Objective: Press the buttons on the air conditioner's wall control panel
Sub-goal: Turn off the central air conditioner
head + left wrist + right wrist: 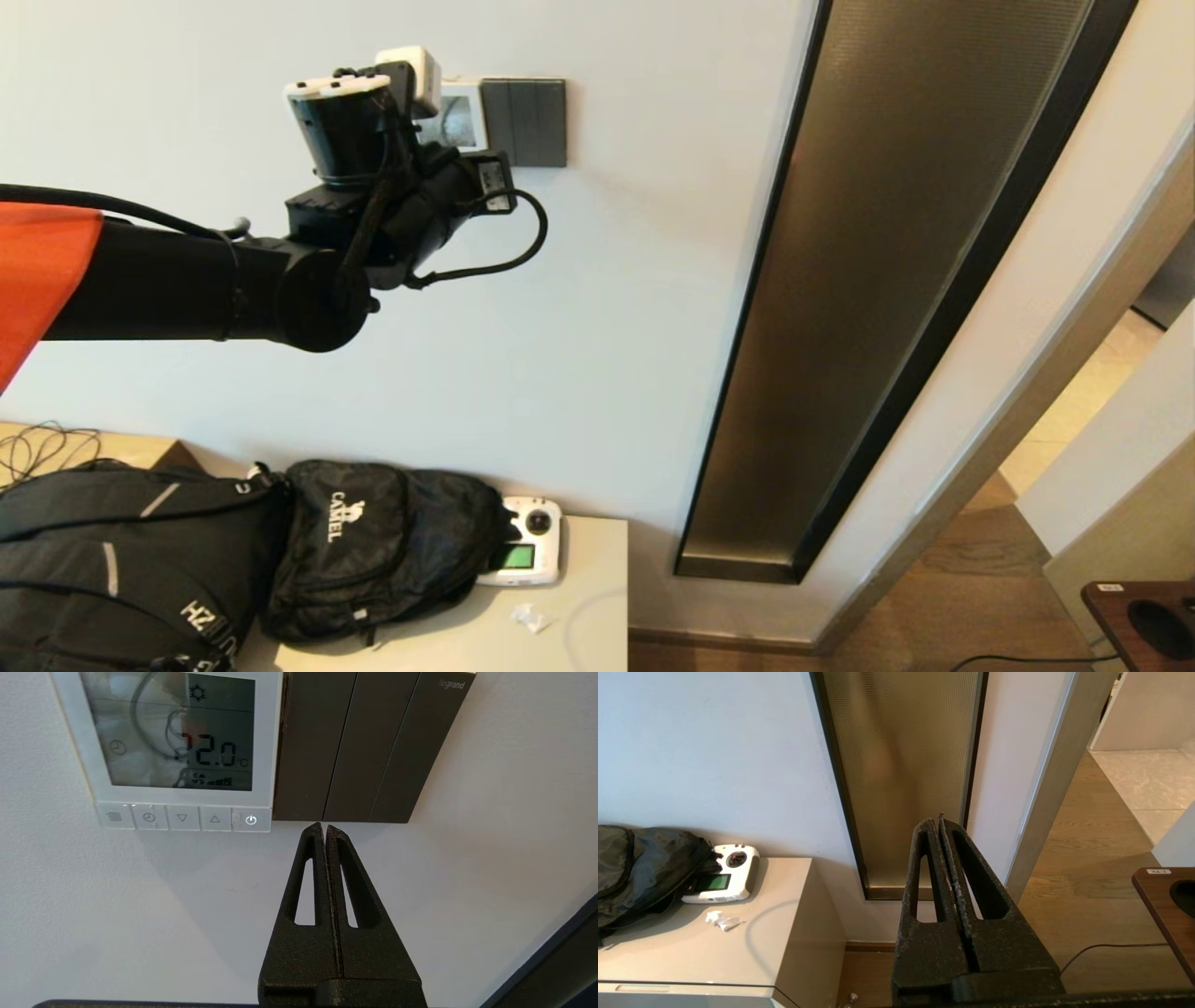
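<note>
The white square control panel [273, 742] hangs on the wall, its grey screen reading 22.0 with a snowflake icon. Along its bottom edge runs a row of pale buttons [183, 818], the rightmost a lit power button [251, 820]. My left gripper [325, 826] is shut and empty, its tips close to the wall just below the panel's level and to the right of the power button, under the dark switch plate. In the head view the left arm is raised and hides most of the panel [464, 117]. My right gripper [937, 821] is shut and empty, held low and away from the panel.
A dark grey three-rocker switch plate [369, 746] adjoins the panel. Below, a beige cabinet [588, 597] holds black backpacks [373, 546] and a white handheld remote [527, 553]. A tall bronze mesh wall panel [896, 280] stands to the right, with a doorway beyond.
</note>
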Available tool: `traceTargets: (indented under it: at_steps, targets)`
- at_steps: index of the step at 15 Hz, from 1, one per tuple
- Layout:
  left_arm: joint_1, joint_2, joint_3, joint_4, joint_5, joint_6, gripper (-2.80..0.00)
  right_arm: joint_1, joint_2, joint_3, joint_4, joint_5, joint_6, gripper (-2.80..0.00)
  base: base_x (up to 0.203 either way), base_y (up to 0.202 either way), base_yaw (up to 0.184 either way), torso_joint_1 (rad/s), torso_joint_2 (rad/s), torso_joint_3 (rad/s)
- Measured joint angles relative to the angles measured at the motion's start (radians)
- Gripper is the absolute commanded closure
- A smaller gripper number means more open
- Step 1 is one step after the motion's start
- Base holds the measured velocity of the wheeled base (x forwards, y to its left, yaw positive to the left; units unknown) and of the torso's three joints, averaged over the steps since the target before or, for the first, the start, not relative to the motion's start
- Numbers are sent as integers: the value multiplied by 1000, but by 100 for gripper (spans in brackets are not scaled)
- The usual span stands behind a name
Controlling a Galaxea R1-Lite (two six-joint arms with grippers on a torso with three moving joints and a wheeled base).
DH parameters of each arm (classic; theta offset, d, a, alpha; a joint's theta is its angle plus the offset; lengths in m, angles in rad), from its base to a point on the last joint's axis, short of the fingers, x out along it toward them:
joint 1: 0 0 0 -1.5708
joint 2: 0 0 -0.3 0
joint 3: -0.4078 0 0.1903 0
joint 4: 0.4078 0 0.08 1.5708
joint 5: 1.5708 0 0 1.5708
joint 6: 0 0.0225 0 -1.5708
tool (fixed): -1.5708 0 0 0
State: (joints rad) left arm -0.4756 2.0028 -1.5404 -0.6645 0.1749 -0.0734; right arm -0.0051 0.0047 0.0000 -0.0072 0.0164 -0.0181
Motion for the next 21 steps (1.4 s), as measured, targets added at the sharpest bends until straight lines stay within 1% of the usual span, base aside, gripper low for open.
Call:
traceTargets:
  at_steps: [5,9,21]
  targets:
    - [35,53,-59,9,5,-2,0,0,0,0,0,0,0,0,0,0,0,0,0,0]
    - [55,88,-84,11,2,-4,0,0,0,0,0,0,0,0,0,0,0,0,0,0]
    - [58,139,-140,14,8,-22,0,0,0,0,0,0,0,0,0,0,0,0,0,0]
